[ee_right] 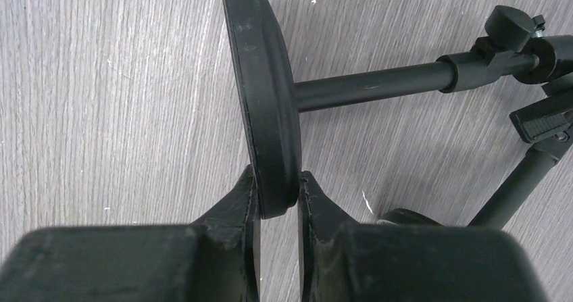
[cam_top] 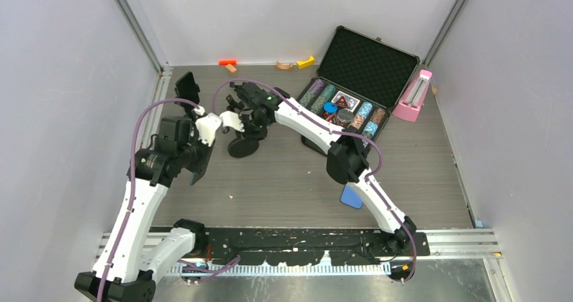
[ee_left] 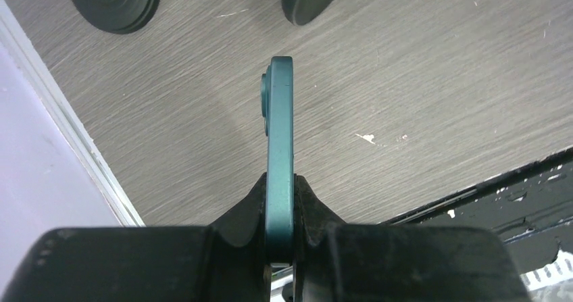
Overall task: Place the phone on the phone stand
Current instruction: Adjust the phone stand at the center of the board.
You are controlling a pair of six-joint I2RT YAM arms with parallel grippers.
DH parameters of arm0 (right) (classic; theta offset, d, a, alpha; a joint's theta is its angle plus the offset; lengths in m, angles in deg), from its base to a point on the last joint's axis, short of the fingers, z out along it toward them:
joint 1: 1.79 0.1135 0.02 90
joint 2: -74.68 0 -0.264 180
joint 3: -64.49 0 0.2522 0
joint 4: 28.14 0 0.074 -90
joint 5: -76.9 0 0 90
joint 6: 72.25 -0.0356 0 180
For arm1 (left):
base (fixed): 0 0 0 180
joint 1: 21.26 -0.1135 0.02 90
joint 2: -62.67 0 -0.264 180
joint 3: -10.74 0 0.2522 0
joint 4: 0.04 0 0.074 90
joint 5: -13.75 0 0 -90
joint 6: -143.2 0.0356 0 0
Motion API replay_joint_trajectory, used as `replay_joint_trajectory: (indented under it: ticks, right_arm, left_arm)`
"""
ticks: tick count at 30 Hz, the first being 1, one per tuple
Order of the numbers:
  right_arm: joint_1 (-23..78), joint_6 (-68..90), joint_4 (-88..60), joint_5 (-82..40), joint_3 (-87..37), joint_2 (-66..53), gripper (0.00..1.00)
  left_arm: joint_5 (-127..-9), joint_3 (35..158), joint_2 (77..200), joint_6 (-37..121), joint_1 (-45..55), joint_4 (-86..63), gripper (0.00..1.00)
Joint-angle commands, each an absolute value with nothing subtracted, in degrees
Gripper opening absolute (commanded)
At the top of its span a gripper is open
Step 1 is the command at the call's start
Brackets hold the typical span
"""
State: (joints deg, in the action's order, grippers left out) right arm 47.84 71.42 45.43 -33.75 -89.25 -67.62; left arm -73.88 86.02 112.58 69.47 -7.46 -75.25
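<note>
My left gripper (ee_left: 280, 184) is shut on a teal phone (ee_left: 280, 123), which I see edge-on above the wood floor; from above it is a dark slab (cam_top: 201, 165) below the left gripper (cam_top: 205, 143). My right gripper (ee_right: 278, 180) is shut on the rim of the phone stand's round black base (ee_right: 263, 106), which stands on edge. The stand's pole (ee_right: 378, 86) runs right to a knobbed joint (ee_right: 510, 28). From above, the base (cam_top: 243, 146) sits just below the right gripper (cam_top: 235, 123), right of the phone.
A second black disc (ee_left: 115, 1) lies on the floor near the left wall, and a dark plate (cam_top: 187, 87) stands at far left. An open chip case (cam_top: 355, 86), a pink holder (cam_top: 415, 96), small blocks (cam_top: 228, 63) and a blue pad (cam_top: 351, 197) are around.
</note>
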Motion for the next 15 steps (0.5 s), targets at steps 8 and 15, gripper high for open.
replay_joint_trajectory:
  ticks: [8,15]
  right_arm:
    - [50.42,71.57,41.32,-29.32,-80.82,-60.58,0.0]
    - [52.11,68.67,34.4,-23.11,-71.9,-53.95,0.0]
  left_arm:
    - [-70.16,92.74,114.19,65.51,-20.35,-71.54,0.0]
    - [-64.7,96.03,115.75,63.35,-26.28,-70.91,0.0]
